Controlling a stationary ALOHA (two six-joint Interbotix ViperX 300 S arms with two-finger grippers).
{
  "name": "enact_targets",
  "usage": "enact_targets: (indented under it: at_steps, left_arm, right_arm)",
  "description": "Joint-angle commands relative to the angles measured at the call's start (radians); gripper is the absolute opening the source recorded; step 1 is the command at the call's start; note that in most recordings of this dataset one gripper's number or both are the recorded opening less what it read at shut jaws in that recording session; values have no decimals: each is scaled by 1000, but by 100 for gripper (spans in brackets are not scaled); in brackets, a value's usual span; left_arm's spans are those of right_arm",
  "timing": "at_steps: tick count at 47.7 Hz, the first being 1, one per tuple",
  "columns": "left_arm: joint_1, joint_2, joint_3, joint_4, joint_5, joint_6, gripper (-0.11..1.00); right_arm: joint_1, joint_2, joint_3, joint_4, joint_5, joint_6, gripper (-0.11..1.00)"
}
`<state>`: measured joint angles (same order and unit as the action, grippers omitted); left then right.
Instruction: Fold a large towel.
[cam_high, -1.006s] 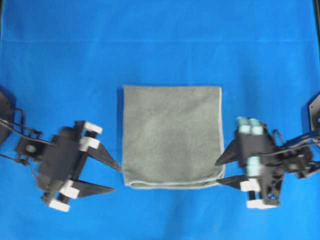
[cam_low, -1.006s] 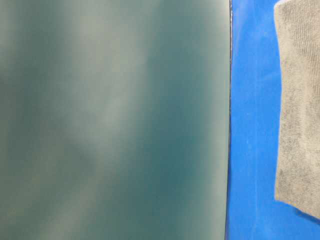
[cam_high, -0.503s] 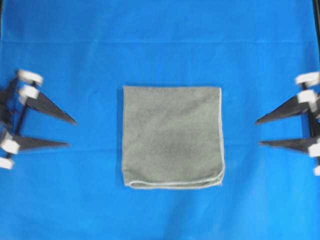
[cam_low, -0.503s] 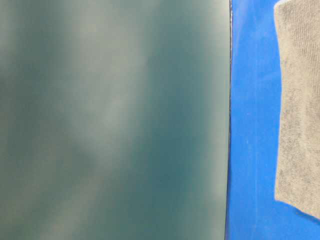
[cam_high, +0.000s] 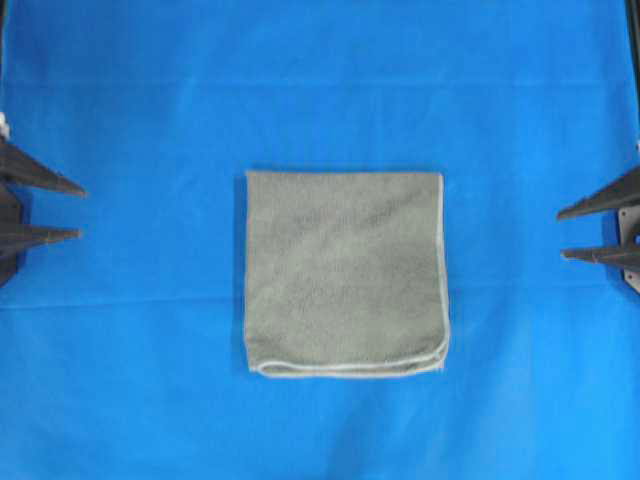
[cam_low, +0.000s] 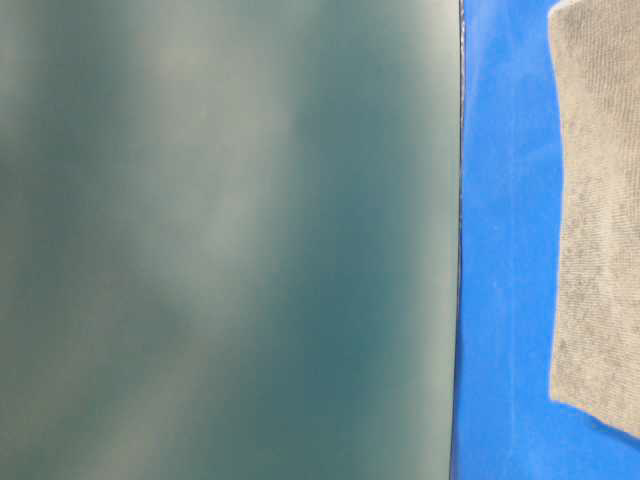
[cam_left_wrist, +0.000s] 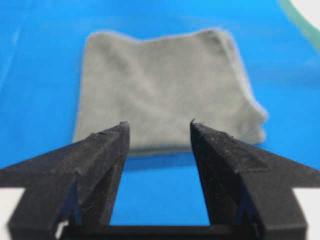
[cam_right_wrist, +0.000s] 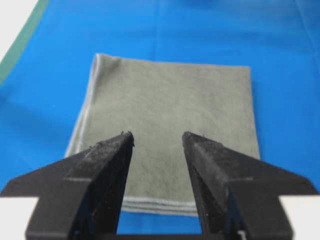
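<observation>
The towel (cam_high: 344, 272) lies folded into a grey-green square in the middle of the blue cloth, its pale stitched edge along the front and right sides. It also shows at the right edge of the table-level view (cam_low: 598, 220) and ahead of both wrist cameras (cam_left_wrist: 160, 85) (cam_right_wrist: 170, 125). My left gripper (cam_high: 78, 210) is pulled back to the far left edge, open and empty. My right gripper (cam_high: 562, 233) is at the far right edge, open and empty too. Both are well apart from the towel.
The bright blue cloth (cam_high: 320, 80) covers the whole work surface. A blurred dark green panel (cam_low: 220, 240) fills most of the table-level view. A pale strip with a green border (cam_right_wrist: 15, 40) runs along the cloth's edge in the right wrist view.
Both arms have drawn back from the towel's lower corners to the far left and right edges of the overhead view. The towel has stayed where it lay.
</observation>
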<state>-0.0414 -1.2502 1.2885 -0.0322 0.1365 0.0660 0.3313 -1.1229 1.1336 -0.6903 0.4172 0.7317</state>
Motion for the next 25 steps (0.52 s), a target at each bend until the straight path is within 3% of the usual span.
enact_targets:
  at_steps: [1,25]
  left_arm:
    - [31,-21,12,-2,-5,-9,50]
    - [58,-21,31,-2,-5,-25,50]
  right_arm:
    - [-38,5,9,-5,-15,2,51]
    - [-265,25,35,0,-29,3,51]
